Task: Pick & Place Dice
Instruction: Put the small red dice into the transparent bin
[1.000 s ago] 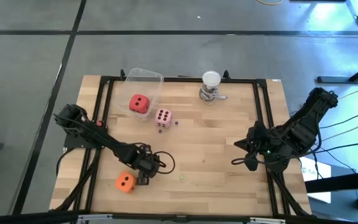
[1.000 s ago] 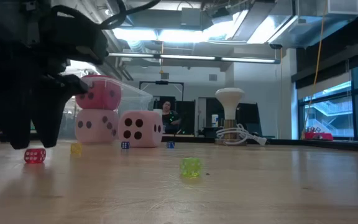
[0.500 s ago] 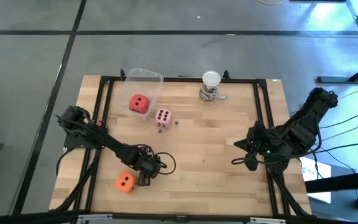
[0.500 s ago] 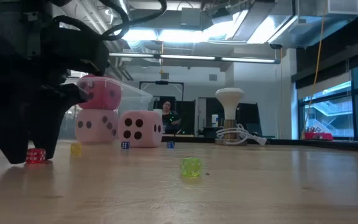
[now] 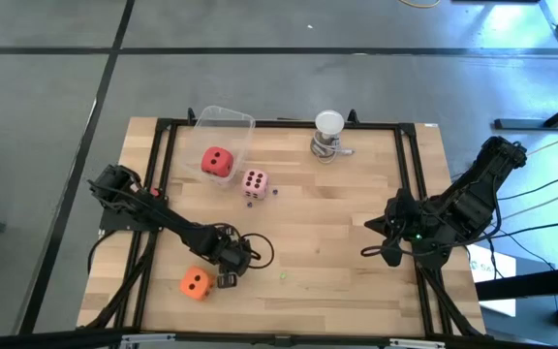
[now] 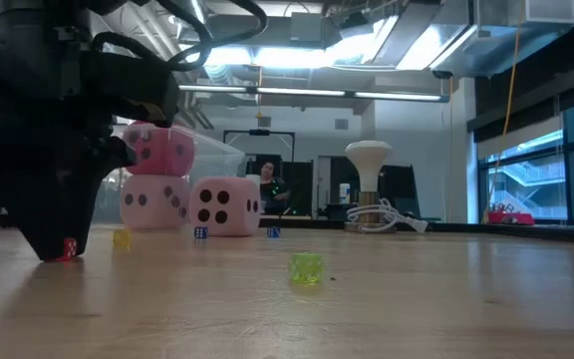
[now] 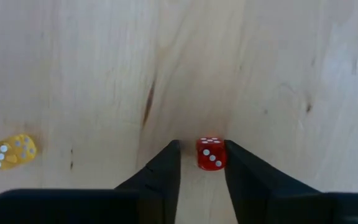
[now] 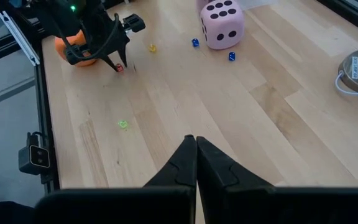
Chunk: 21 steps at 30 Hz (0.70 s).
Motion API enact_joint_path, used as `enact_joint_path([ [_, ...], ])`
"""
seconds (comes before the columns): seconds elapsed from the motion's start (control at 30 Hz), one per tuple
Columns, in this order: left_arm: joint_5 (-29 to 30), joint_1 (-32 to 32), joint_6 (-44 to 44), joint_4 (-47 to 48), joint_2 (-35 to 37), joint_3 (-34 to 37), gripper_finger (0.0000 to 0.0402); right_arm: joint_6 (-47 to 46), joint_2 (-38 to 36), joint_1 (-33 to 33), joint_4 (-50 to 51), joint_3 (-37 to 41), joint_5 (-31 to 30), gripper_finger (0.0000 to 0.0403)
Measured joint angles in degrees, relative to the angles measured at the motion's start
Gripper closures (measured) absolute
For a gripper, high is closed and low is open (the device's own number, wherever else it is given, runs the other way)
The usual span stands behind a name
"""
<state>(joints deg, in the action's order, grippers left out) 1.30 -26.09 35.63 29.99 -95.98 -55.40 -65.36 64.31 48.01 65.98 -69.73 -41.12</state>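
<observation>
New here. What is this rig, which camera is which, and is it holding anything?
Two dark robot arms work at a wooden table. One camera looks straight down, one sits at table height, and one rides on each wrist.

On the table are big soft dice: red die, pink die and orange die. There is also a white lamp, and tiny dice are scattered about.

The left arm's fingers are down on the wood beside the orange die. They stand either side of a tiny red die, with a gap showing on one side, so nothing is held yet.

The right arm's fingers are shut and empty at the table's right edge.
</observation>
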Motion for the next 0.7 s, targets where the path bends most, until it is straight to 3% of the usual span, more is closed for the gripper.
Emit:
enact_joint_path([
  [0.33, -1.3, 0.0, 1.3, -0.2, 0.0, 0.0, 0.0388, 0.2, 0.0, 0.0, 0.0, 0.0, 0.0, 0.0403],
  [0.7, -1.3, 0.1, 4.5, -6.8, 0.0, 0.1, 0.0392, 0.3, 0.0, 0.0, 0.0, 0.0, 0.0, 0.0403],
])
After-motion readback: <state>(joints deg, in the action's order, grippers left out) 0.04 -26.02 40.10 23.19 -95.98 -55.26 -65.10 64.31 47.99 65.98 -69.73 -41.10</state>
